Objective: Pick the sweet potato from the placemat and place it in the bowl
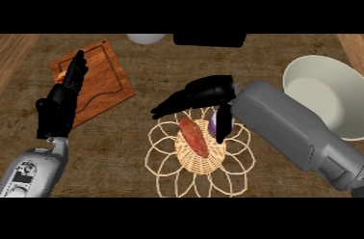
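Right hand (202,93) at centre frame, fingers stretched left, thumb hanging down: spread wide, holding nothing. The sweet potato (193,137) lies just below those fingers, left of the thumb, on the woven placemat (160,158). The bowl (323,86) is at the right edge. Left hand (60,103) rests open at the left.

sweet potato (193,137): reddish, lying on placemat (204,163) | bowl (334,74): white, right

Brown wood-grain counter (128,161) is filling the view. Wooden cutting board (107,81) is lying at left; black block (210,39) is sitting at far edge.
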